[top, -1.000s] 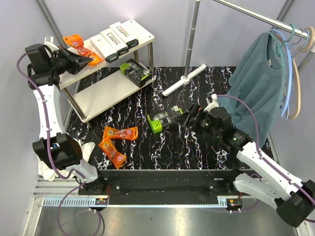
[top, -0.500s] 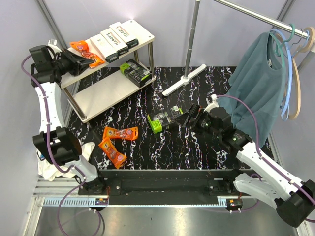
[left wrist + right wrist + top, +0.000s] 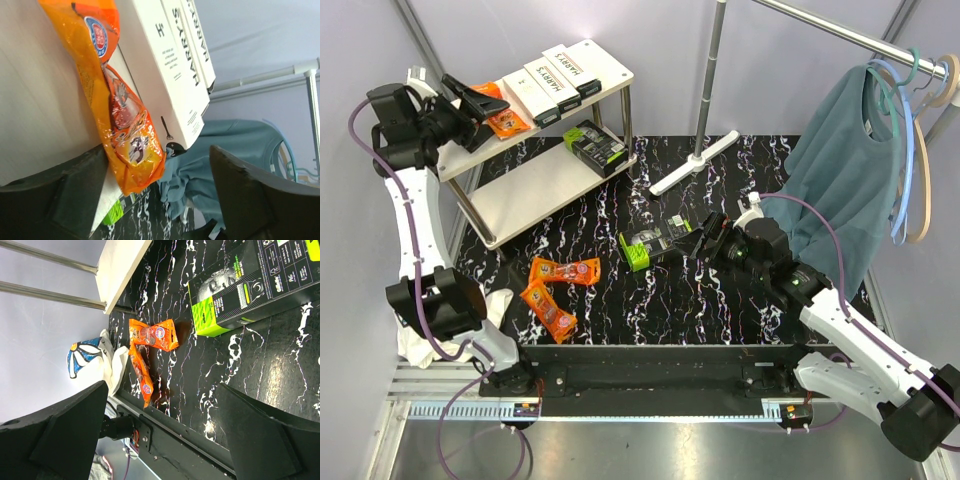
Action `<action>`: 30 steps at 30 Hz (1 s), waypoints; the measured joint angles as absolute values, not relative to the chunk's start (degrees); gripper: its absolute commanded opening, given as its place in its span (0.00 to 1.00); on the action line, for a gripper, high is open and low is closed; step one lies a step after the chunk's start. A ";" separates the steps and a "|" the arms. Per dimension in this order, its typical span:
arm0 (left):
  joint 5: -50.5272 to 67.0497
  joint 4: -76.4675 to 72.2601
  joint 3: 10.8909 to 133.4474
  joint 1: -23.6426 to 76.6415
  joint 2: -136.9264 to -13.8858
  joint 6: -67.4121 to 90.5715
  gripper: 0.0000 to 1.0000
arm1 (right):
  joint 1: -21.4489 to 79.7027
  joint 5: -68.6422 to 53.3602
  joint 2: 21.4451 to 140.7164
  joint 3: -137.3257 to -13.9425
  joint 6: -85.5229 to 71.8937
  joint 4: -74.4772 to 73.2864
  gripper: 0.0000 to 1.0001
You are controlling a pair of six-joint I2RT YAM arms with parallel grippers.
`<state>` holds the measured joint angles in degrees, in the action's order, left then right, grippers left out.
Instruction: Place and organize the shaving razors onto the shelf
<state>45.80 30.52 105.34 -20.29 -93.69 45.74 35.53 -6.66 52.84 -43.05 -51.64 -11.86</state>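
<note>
Two orange packets [image 3: 502,118] lie on the shelf's top board [image 3: 605,58], beside several white HARRY'S boxes [image 3: 555,80]. My left gripper [image 3: 478,105] stands open at the packets' near end. In the left wrist view the nearer orange packet [image 3: 125,130] lies against the boxes [image 3: 175,65], free of both fingers [image 3: 55,200]. A black-and-green pack [image 3: 595,143] sits on the lower board [image 3: 530,190]. Another green pack [image 3: 655,245] lies on the table, with my open right gripper [image 3: 695,240] just right of it. Two more orange packets [image 3: 563,270] lie on the table at front left.
A white T-shaped foot [image 3: 695,165] and its pole [image 3: 712,60] stand behind the table pack. A teal shirt [image 3: 845,170] hangs from the rail at right. A white cloth [image 3: 495,305] hangs at the table's front left corner, close to the loose orange packets [image 3: 150,335].
My left gripper has opened and let go of the orange packet on the top board. The right arm and the table packs have not moved.
</note>
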 measured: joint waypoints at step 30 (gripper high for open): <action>33.10 44.12 97.65 -12.99 -71.40 33.82 0.99 | 35.53 -7.07 52.71 -43.05 -51.64 -11.90 1.00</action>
